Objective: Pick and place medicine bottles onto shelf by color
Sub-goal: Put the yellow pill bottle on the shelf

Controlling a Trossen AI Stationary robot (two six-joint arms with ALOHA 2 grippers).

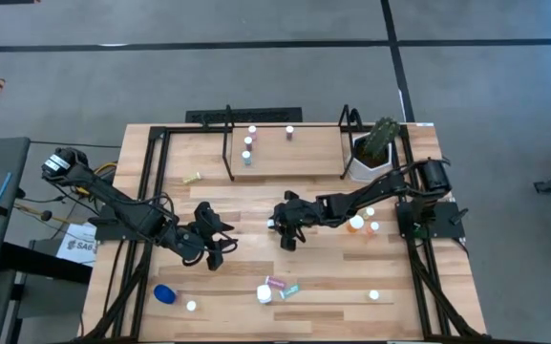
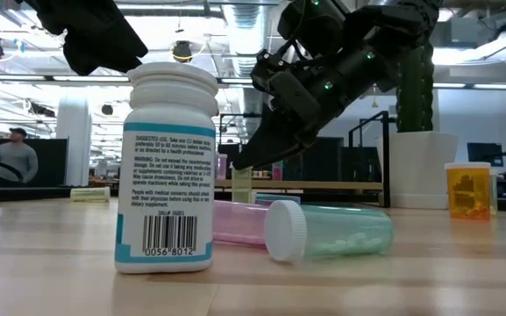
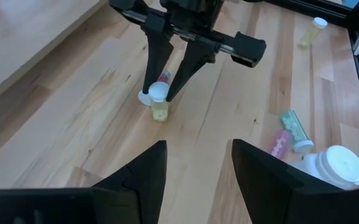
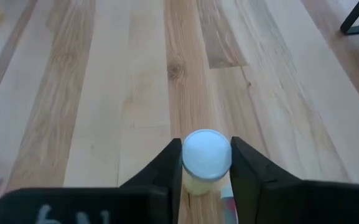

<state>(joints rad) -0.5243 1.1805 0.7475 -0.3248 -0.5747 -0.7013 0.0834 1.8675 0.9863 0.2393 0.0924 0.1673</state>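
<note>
While it stands upright mid-counter (image 4: 104,93) on pale wood planks | right end effector (image 4: 207,163) clamped on yellow-green bottle (image 4: 205,163), round white cap | left end effector (image 3: 196,165) fingers apart, holding nothing, hovering nearby

Light plank tabletop (image 1: 267,200) inside a black frame. At the far edge, the shelf (image 1: 289,153) with four small bottles (image 1: 251,129) standing on it. Just beside its right end, near the far right corner, a white pot with a green plant (image 1: 372,153). Near the right edge, an orange bottle (image 1: 355,225) among white-capped vials. Near the front edge, a blue bottle (image 1: 164,293), a large white bottle (image 1: 264,294), and pink (image 1: 276,283) and teal (image 1: 290,290) vials lying flat, touching.
</note>
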